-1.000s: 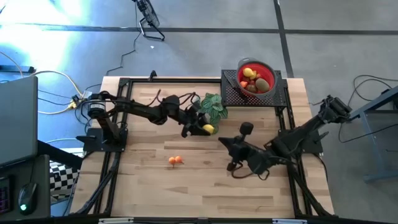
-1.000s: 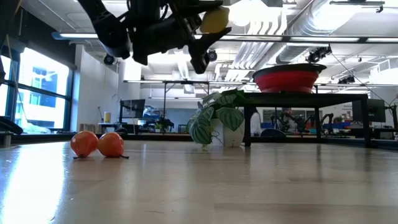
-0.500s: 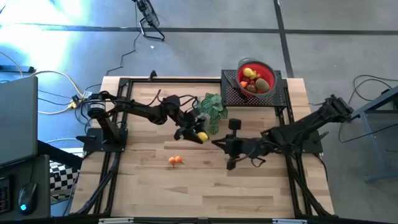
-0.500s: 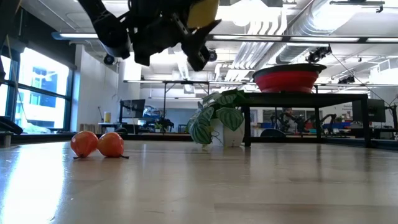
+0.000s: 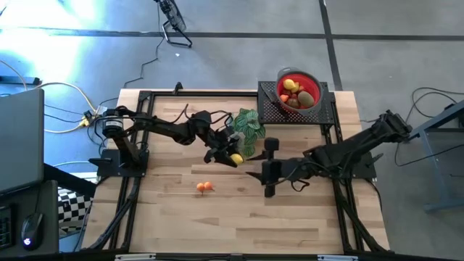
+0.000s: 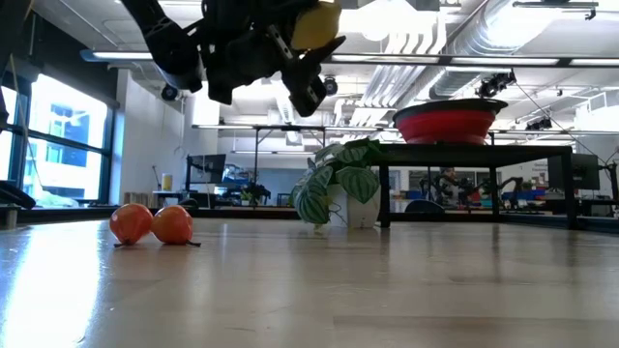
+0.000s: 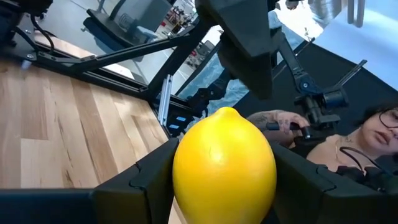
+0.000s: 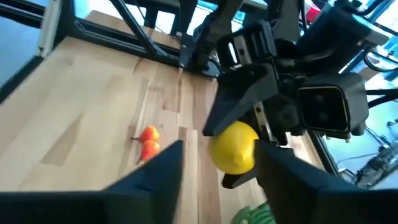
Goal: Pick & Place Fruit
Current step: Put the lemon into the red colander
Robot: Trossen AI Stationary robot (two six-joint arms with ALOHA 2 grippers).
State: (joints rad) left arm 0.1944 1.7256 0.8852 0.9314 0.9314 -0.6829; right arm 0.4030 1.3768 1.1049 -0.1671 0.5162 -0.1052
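Observation:
A yellow lemon [image 5: 235, 159] hangs high over the table's middle with my left gripper [image 7: 224, 186] shut on it; the low view shows it at the top [image 6: 314, 21]. My right gripper [image 5: 255, 171] stands open just to the lemon's right, pointing at it. In the right wrist view the lemon [image 8: 234, 147] lies a little ahead of the spread fingers, untouched by them. Two small orange fruits [image 5: 205, 187] rest side by side on the wood, left of the middle. A red bowl [image 5: 316, 81] with several fruits sits on a black rack at the far right. My left gripper pinches the lemon's two sides [image 7: 186, 174] between its two fingers [image 7: 143, 183]. The fingers reach out about level from the table's left. The lemon is lifted well clear of the table, its pointed end [image 7: 227, 111] facing away from the wrist.
A green leafy plant [image 5: 249, 125] stands just behind the lemon, beside the black rack [image 5: 279, 112]. Black frame rails run along the table's edges. A person shows beyond the table in the left wrist view [image 7: 354, 149]. Bare wood lies at the near side.
My right gripper has swung toward the table's left, nearing the lemon, has turned, and its fingers now stand apart. My left gripper has turned at the wrist, carrying the lemon a little toward the near edge, still clear of the table.

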